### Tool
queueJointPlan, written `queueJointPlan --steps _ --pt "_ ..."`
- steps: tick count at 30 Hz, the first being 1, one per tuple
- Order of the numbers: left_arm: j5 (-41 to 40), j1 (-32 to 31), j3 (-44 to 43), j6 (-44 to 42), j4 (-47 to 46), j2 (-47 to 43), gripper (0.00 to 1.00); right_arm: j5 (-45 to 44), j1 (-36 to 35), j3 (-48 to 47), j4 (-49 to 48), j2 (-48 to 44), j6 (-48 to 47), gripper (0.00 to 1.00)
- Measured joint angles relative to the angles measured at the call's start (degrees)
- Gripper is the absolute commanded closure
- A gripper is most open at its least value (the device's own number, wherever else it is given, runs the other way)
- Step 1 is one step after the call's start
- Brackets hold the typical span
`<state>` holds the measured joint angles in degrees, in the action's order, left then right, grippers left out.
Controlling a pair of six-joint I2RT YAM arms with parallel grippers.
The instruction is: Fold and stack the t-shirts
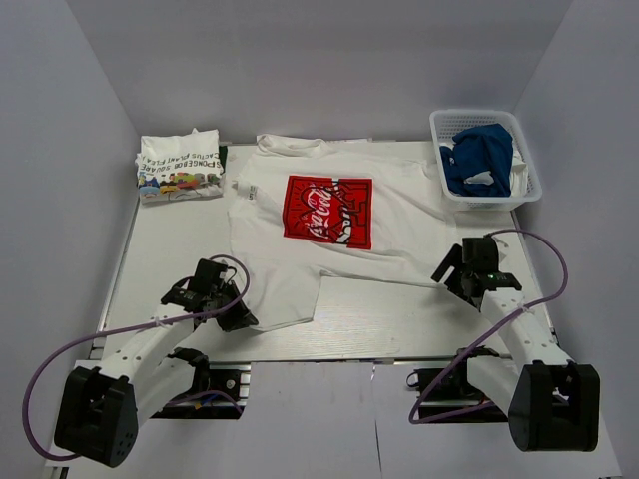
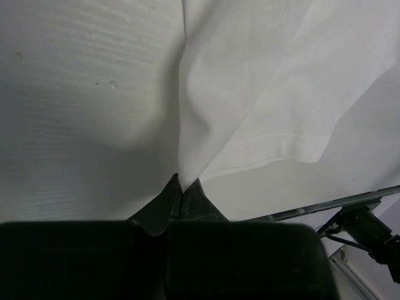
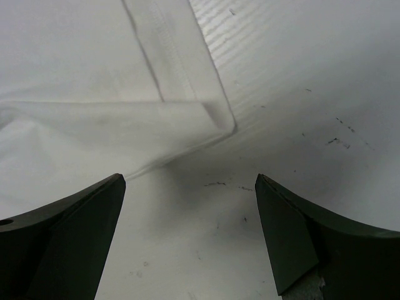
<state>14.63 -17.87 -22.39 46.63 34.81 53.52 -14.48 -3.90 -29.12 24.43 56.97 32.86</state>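
Note:
The white Coca-Cola t-shirt point(image 1: 329, 215) lies spread on the table, red print up, its lower left part stretched out toward the front. My left gripper point(image 1: 238, 309) is shut on that shirt's near left hem; in the left wrist view the cloth point(image 2: 250, 94) rises out of the closed fingertips point(image 2: 184, 185). My right gripper point(image 1: 454, 271) is open and empty, just off the shirt's right corner point(image 3: 212, 122). The cartoon-print t-shirt point(image 1: 180, 165) sits folded at the far left. The blue t-shirt point(image 1: 479, 158) lies crumpled in a basket.
A white plastic basket point(image 1: 519, 165) stands at the far right corner. The table's front edge point(image 1: 329, 359) runs just behind both arm bases. White walls enclose the left, back and right sides.

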Motion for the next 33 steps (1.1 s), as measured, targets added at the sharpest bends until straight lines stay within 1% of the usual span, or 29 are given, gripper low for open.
queueJointPlan --steps 3,6,11,12,13,14,15,17,18,19,21,22,25,30,33 --pt "1.11 0.00 0.42 0.17 1.73 -1.16 1.00 1.46 1.66 1.97 -0.24 0.00 0.33 0.10" --pt "4.02 0.00 1.49 0.39 2.80 -4.20 1.00 4.15 2.67 3.69 -1.16 0.22 1.27 0.10" --pt "7.48 0.00 2.58 0.35 5.70 -6.19 1.00 6.23 2.89 4.17 -5.09 2.14 2.03 0.16" --pt "7.76 0.00 2.69 0.33 6.47 -6.56 1.00 6.34 2.93 4.17 -6.10 2.62 2.14 0.27" --pt "8.07 0.00 2.82 0.33 7.30 -7.15 1.00 6.58 2.93 4.28 -7.15 2.99 2.21 0.34" --pt "8.33 0.00 2.91 0.33 8.15 -7.87 1.00 6.86 3.10 4.59 -8.15 3.30 2.43 0.39" --pt "8.57 0.00 2.95 0.33 8.81 -8.59 1.00 7.15 3.52 4.87 -9.05 3.61 2.84 0.41" --pt "8.87 0.00 2.95 0.33 9.81 -10.40 1.00 7.63 4.44 5.57 -11.13 3.91 3.41 0.50" --pt "8.98 0.00 2.95 0.33 10.27 -11.08 1.00 7.85 4.72 5.79 -11.80 4.11 3.61 0.58" --pt "9.01 0.00 2.95 0.33 10.73 -11.72 1.00 8.13 4.98 5.97 -12.39 4.35 3.76 0.73" --pt "9.16 0.00 2.95 0.33 11.78 -12.55 1.00 8.85 5.14 6.56 -12.81 4.52 4.15 0.89" --pt "9.35 0.00 2.95 0.31 12.20 -12.92 1.00 9.07 5.20 6.71 -12.72 4.28 4.22 1.00" --pt "10.32 0.00 2.95 0.33 13.97 -15.21 1.00 9.62 5.29 8.41 -12.44 1.64 4.28 1.00" --pt "11.32 0.00 2.95 0.33 17.66 -20.33 1.00 10.08 5.27 10.29 -8.39 -6.97 3.52 1.00" --pt "11.69 0.00 2.78 0.42 18.45 -21.44 1.00 11.15 5.18 10.29 -7.34 -11.21 2.64 1.00"
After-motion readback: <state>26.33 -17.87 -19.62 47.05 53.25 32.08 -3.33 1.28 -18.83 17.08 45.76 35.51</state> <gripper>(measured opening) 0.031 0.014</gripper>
